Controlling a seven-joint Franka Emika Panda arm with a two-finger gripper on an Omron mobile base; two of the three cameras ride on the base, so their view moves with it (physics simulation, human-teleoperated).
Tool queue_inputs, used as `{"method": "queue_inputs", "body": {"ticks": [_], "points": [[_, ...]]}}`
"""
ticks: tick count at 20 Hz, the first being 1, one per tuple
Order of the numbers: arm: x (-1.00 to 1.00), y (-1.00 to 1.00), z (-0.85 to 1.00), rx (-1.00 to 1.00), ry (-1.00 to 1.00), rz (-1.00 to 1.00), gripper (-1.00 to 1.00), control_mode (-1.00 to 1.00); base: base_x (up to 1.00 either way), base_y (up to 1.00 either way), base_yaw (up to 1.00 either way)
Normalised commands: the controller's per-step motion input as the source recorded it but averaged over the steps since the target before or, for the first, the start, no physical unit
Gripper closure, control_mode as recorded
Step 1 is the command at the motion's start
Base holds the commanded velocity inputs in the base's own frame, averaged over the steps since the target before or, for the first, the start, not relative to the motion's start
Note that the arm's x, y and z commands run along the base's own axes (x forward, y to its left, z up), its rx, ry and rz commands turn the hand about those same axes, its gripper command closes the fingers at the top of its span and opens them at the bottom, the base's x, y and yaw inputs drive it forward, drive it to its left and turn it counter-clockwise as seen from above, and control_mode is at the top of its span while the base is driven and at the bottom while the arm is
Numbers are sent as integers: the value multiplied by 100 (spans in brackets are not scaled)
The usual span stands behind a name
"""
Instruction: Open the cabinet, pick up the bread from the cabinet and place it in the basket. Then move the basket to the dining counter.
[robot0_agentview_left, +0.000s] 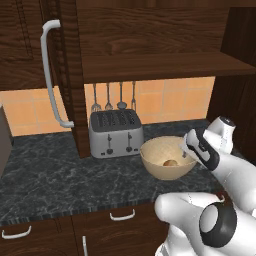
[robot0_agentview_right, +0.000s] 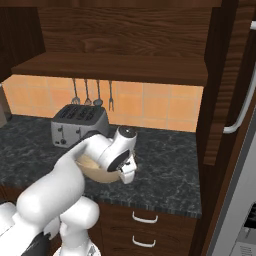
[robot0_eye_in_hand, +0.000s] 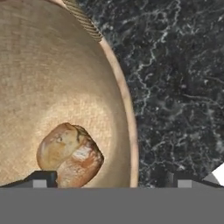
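**Bread in the basket, gripper open at the rim**

At the far left of your left base view stands the open door of the cabinet (robot0_agentview_left: 62, 75), its long curved silver handle (robot0_agentview_left: 50, 75) facing you. The shelf inside runs off to the right above the orange tiled wall. Below it, 4 utensils (robot0_agentview_left: 114, 97) hang in a row, and the silver toaster (robot0_agentview_left: 115, 132) sits on the black marbled countertop (robot0_agentview_left: 50, 175) just under them.

Just right of the toaster you see the basket (robot0_agentview_left: 155, 167), upright on the same countertop, close beside the toaster but apart from it. The bread (robot0_agentview_left: 170, 163) lies on the basket's floor. In your hand view the bread (robot0_eye_in_hand: 70, 155) sits low in the bowl, near the left fingertip, and the basket's rim (robot0_eye_in_hand: 129, 118) runs between the 2 tips.

At the right rim of the basket hangs the gripper (robot0_agentview_left: 189, 150), pointing down. Its jaws stand wide apart with the basket's rim between them: one tip over the inside of the basket, the other over bare countertop.

In your right base view the arm covers most of the basket (robot0_agentview_right: 97, 172), and the gripper (robot0_agentview_right: 127, 172) hangs at its near right edge.
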Motion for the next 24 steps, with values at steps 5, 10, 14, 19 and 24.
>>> {"method": "queue_inputs", "body": {"ticks": [5,10,14,19,24], "points": [[-5,19,-55,0,1,0,100,-100,0,0,0],[-58,41,-75,-5,7,0,100,-100,0,0,0],[-27,6,-46,0,16,0,100,-100,0,0,0],[-46,11,33,0,-29,0,100,-100,0,0,0],[-82,32,92,0,-39,-4,100,-100,0,0,0]]}}
